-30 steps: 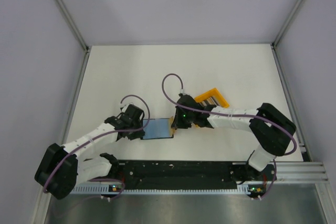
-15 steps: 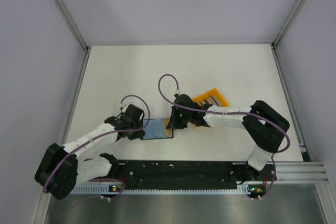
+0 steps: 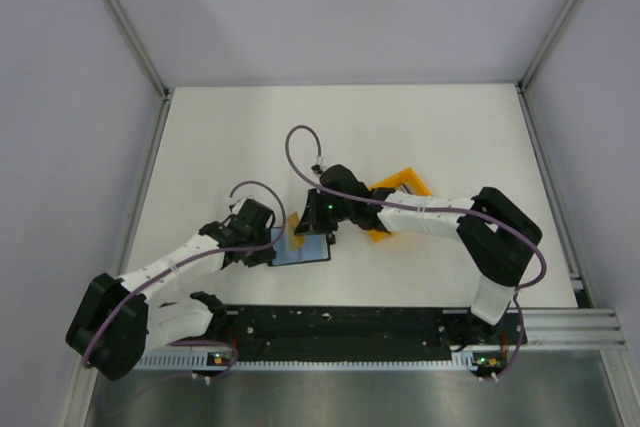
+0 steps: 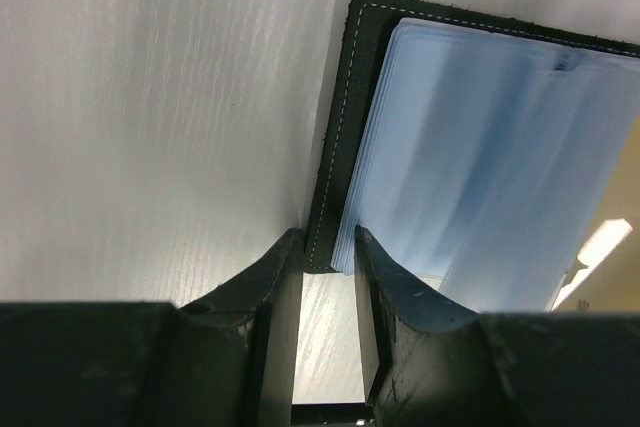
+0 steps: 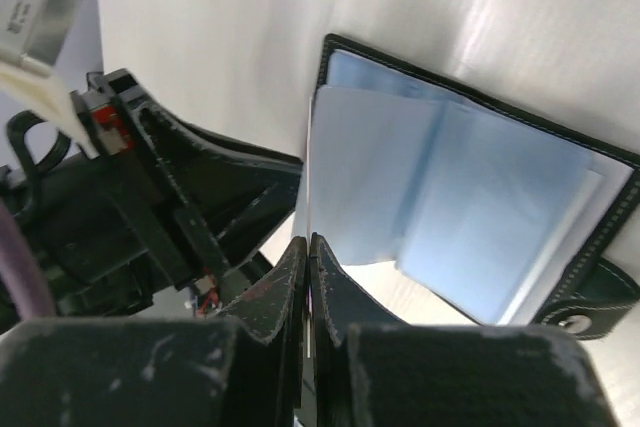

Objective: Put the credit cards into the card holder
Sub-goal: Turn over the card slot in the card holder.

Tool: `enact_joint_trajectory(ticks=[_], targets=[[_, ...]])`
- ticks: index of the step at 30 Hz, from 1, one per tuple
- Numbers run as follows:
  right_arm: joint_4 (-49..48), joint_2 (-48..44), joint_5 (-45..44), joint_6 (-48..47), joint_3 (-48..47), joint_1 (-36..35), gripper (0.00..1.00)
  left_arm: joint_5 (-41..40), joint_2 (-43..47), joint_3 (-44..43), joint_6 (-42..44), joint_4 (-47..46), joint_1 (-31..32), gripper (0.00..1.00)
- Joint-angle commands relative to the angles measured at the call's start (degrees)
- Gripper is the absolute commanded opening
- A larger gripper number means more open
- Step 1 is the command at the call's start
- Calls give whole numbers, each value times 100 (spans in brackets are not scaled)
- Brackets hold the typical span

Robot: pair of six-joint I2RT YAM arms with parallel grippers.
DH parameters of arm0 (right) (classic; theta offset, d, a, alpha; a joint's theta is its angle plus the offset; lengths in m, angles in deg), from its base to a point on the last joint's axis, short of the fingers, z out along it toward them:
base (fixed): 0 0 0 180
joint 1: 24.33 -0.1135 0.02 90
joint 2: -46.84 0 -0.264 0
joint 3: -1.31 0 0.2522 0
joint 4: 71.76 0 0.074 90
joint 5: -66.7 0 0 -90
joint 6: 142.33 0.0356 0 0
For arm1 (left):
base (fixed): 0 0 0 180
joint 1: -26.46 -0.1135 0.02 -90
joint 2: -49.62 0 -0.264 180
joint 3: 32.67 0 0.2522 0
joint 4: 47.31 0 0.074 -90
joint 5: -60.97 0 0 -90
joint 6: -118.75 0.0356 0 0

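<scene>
One card holder point(image 5: 500, 217) snap point(image 5: 575, 324), right-wrist only

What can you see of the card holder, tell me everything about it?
The card holder is a black, leather-looking folder with pale stitching along its edge, lying open and flat on the white table. Inside are pale blue, translucent plastic sleeves, one partly lifted. A closing tab with a metal snap sticks out on one side. The left gripper is at one corner. The right gripper, shut on a thin card, hangs over it.
</scene>
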Motion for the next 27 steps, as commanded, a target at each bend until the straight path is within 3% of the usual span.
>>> enact_joint_trajectory(ticks=[1, 16, 27], targets=[[-160, 67, 295, -213, -332, -135, 0, -204, 135, -29, -132, 60, -24, 31], [360, -1162, -900, -626, 335, 252, 0, -433, 477, -65, -168, 281, -15, 29], [87, -891, -734, -195, 951, 366, 0, 198, 618, -205, 227, -184, -6, 31]])
